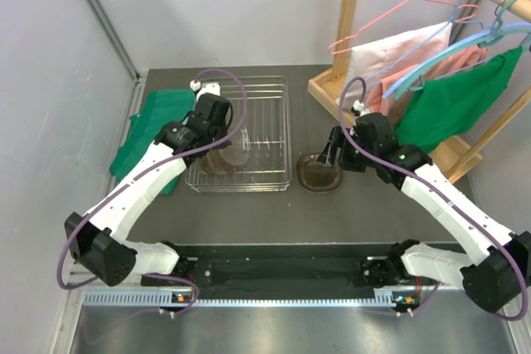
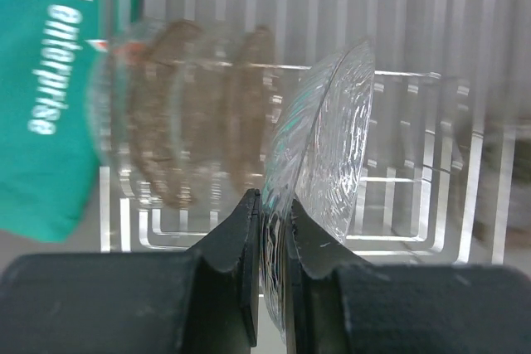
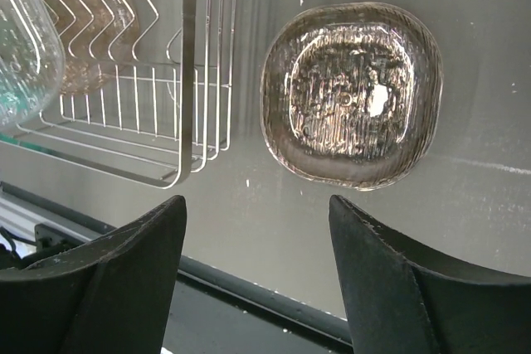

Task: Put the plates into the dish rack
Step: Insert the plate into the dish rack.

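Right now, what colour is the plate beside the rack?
The plate is brown-tinted clear glass, ribbed; clearest in the right wrist view.

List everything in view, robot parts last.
rack: one, silver wire, centre-left
racked plates: several, brown, standing in the rack; count blurred
held plate: one, clear, on edge in the left gripper, over the rack
loose plate: one, smoky brown, flat on the table right of the rack
cloth: one, green, left of the rack
clothes stand: one, wooden, far right, with hangers and white, pink, green garments
table: one, dark grey
left gripper: shut on the held plate
right gripper: open, above the loose plate
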Available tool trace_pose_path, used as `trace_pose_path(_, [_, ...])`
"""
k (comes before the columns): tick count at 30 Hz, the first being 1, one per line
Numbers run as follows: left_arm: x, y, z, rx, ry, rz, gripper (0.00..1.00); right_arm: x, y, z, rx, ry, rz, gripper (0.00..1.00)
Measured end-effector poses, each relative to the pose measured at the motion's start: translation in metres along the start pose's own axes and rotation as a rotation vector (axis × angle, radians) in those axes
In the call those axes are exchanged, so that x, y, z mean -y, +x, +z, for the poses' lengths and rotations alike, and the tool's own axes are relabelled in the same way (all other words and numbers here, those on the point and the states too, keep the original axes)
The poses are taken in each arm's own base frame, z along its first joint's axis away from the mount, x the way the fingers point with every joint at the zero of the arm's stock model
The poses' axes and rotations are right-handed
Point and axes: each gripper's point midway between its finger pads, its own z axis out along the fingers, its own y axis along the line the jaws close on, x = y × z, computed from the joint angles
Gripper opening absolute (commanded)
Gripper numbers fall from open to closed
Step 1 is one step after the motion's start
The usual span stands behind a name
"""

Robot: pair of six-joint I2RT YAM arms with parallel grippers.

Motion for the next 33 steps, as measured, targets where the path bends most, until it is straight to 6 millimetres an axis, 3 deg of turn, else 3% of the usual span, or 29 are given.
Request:
trace_pose_path(6, [-0.020, -0.002, 0.008, -0.002, -0.109, 0.059, 0.00, 0.001, 0.000, 0.000, 0.002, 0.005, -0.005, 0.70])
trace_pose_path(16, [-0.033, -0.004, 0.026, -0.023, -0.202, 0.115, 0.00, 0.003, 0.000, 0.002, -0.002, 0.013, -0.007, 0.70])
trace_pose_path(27, [-0.027, -0.001, 0.045, -0.056, -0.210, 0.135, 0.00, 0.006, 0.003, 0.008, -0.019, 0.030, -0.006, 0.70])
trace_pose_path(31, [-0.024, 0.006, 0.054, -0.086, -0.208, 0.145, 0.05, 0.008, 0.005, 0.010, -0.029, 0.037, -0.009, 0.70])
trace_pose_path(33, [-0.022, 0.010, 0.059, -0.102, -0.204, 0.149, 0.13, 0.008, 0.005, 0.012, -0.032, 0.039, -0.011, 0.70])
